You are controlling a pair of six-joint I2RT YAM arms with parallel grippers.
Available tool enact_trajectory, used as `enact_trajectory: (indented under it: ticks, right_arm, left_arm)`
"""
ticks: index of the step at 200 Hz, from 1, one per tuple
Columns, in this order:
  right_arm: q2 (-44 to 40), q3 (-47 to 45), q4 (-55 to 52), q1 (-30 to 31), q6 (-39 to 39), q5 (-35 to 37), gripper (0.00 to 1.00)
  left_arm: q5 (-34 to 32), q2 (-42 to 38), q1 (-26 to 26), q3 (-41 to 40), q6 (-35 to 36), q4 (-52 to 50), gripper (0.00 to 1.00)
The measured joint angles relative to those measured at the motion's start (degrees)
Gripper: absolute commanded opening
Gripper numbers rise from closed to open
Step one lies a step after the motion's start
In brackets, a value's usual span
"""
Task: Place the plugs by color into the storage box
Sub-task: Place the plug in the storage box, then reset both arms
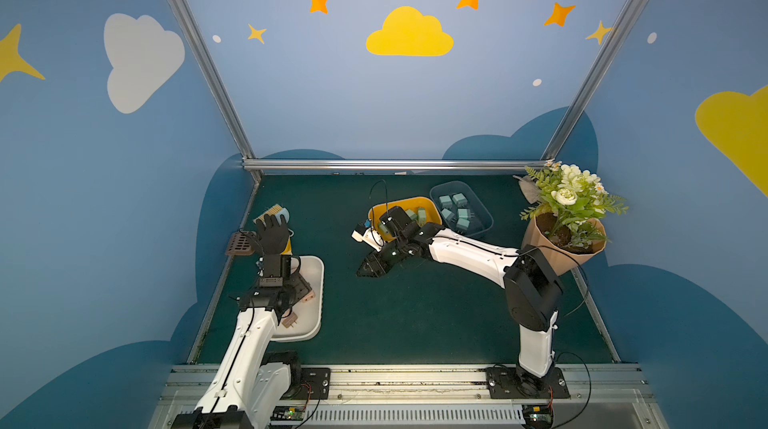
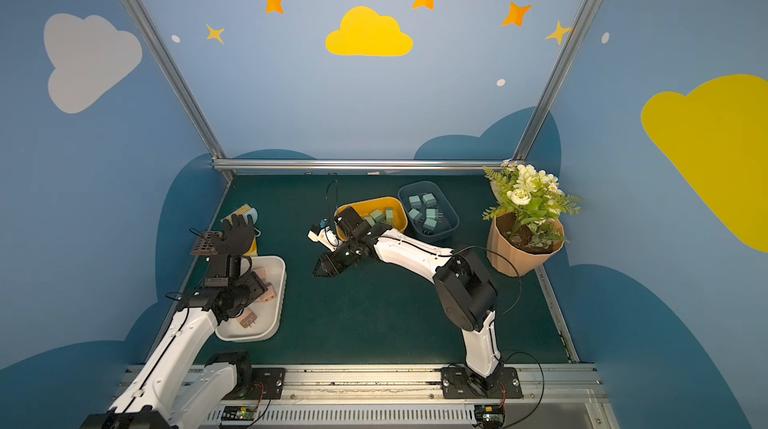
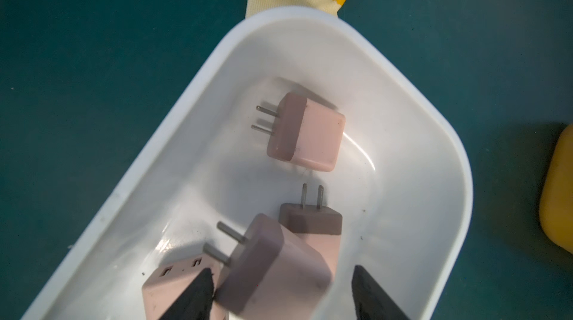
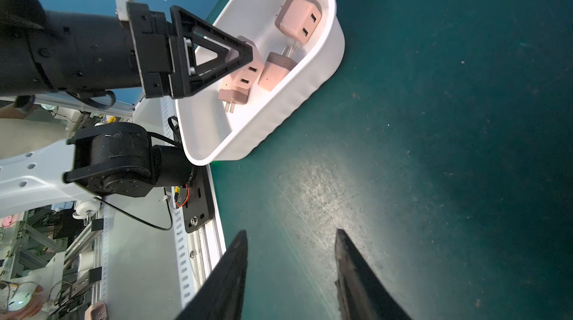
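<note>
Left end effector (image 3: pixel 282 268) and right end effector (image 4: pixel 291 231) gape apart above green mat (image 4: pixel 434 148) inside blue-walled booth (image 1: pixel 374 115).

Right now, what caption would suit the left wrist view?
Left gripper open over four pink plugs in a white bin.

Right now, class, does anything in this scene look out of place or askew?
Yes: a black fabric glove with a yellow cuff lies at the white plastic bin's far end, cuff against its rim. It is no plug.
</note>
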Motion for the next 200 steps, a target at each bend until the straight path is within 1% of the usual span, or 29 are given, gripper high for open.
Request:
enact_trajectory:
  ticks: [5, 15, 37, 57, 77, 104, 112, 127, 141, 150, 170, 184, 200]
  right_arm:
    - [-0.6, -0.9, 0.2, -0.1, 0.0, 0.3, 0.47]
    - [-2.1, -2.4, 0.4, -0.3, 0.0, 1.1, 0.49]
    - [-5.0, -3.5, 0.4, -0.7, 0.0, 3.7, 0.50]
    - [-8.5, -3.9, 0.2, -1.7, 0.4, 7.8, 0.50]
    - [-13.9, -6.7, 0.2, -3.1, 0.6, 14.5, 0.50]
    - [-22.4, -12.2, 0.0, -6.3, 1.4, 27.8, 0.58]
    - [-25.1, -13.9, -0.1, -8.2, 1.5, 31.6, 0.61]
    - [-30.0, -17.0, 0.2, -12.8, 1.4, 38.3, 0.70]
    - [-34.5, -20.5, 1.7, -18.1, 1.7, 43.9, 0.71]
    - [-37.6, -23.6, 4.2, -21.9, 2.2, 47.0, 0.73]
    - [-43.8, -33.9, 13.5, -30.0, 3.5, 53.6, 0.76]
    - [-45.0, -39.8, 18.8, -34.2, 4.0, 57.7, 0.76]
    - [-43.1, -44.9, 24.3, -37.9, 4.2, 61.1, 0.77]
  left_arm:
    - [0.1, -0.3, 0.0, 0.0, 0.0, 0.1, 0.83]
    - [0.3, -1.2, 0.0, 0.0, 0.3, 0.3, 0.83]
    - [0.9, -2.9, 0.0, 0.0, 0.6, 0.5, 0.83]
    - [2.5, -1.7, 0.0, 0.2, 1.4, 2.2, 0.82]
    - [3.9, 2.0, -0.8, 1.0, 2.8, 6.4, 0.81]
    - [3.1, 7.1, -3.4, 4.9, 5.7, 13.1, 0.81]
    - [2.1, 8.5, -4.7, 6.2, 7.0, 16.0, 0.81]
    - [0.0, 10.7, -7.3, 7.4, 9.9, 21.9, 0.81]
    - [-2.0, 12.6, -9.1, 7.5, 13.5, 27.2, 0.81]
    - [-3.1, 13.7, -9.8, 7.3, 15.8, 30.6, 0.81]
    - [-5.9, 14.9, -10.1, 5.4, 20.7, 39.6, 0.81]
    - [-7.6, 16.2, -10.1, 3.5, 24.2, 46.3, 0.82]
    - [-8.1, 19.5, -9.9, 1.6, 28.4, 52.8, 0.82]
